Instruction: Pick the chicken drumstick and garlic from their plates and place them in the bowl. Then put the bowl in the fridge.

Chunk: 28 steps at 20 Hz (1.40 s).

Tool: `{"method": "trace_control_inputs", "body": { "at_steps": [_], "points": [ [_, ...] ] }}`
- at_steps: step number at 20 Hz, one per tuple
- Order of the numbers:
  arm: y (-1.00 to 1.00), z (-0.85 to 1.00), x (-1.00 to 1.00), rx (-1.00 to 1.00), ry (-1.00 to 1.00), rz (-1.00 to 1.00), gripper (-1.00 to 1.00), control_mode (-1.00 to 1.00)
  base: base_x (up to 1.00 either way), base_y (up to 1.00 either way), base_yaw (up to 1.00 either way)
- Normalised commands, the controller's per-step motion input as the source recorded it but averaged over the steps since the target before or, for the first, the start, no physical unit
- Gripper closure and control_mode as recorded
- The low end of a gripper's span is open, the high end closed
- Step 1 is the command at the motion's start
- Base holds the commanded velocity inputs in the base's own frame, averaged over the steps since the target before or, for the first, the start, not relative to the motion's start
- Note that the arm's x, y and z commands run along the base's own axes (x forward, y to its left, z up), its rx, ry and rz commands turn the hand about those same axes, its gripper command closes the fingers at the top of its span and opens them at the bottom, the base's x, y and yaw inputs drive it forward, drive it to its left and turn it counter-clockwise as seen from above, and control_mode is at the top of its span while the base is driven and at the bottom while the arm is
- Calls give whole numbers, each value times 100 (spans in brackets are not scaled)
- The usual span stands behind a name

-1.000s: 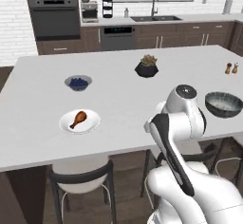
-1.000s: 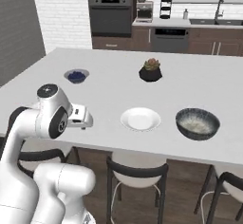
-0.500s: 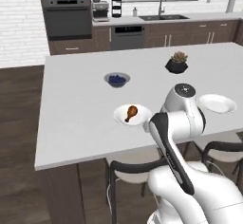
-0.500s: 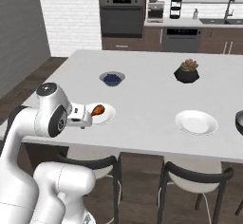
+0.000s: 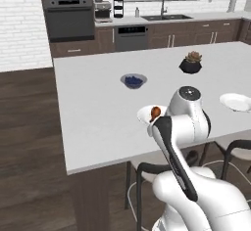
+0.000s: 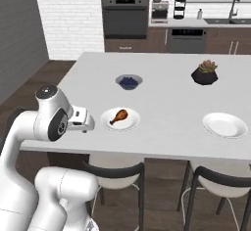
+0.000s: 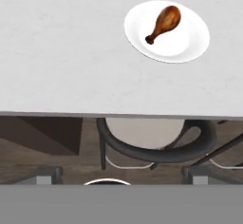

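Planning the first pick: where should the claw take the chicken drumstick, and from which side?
Grip the chicken drumstick across its fat end, coming straight down from above. It lies flat on its white plate, the thin bone end tapering away, so the thick end probably gives the fingers more to hold.

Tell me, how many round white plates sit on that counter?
2: one round white plate holds the orange-brown drumstick near the front edge; the other white plate lies farther right. Others may be out of frame.

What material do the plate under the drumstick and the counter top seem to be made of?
The plate looks like glazed white ceramic: smooth, plain, with a soft sheen. The counter top looks like pale polished stone, perhaps quartz or marble: faint grey mottling shows in the hand view. Both are rendered, so this is uncertain.
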Motion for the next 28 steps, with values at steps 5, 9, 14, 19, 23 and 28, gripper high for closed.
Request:
{"method": "trace_control_inputs", "body": {
  "at_steps": [5,9,14,19,23,28],
  "points": [
    [0,0,0,0,0,0,-100,100,68,0,-1],
    [0,0,0,0,0,0,-100,100,68,1,-1],
    [0,0,9,0,-1,0,-100,-100,37,2,-2],
    [0,0,70,0,-3,-9,-100,-100,0,0,0],
    [-31,7,100,10,9,-12,-100,-100,0,0,0],
    [-36,-4,100,15,18,-27,-100,-100,0,0,0]
  ]
}}
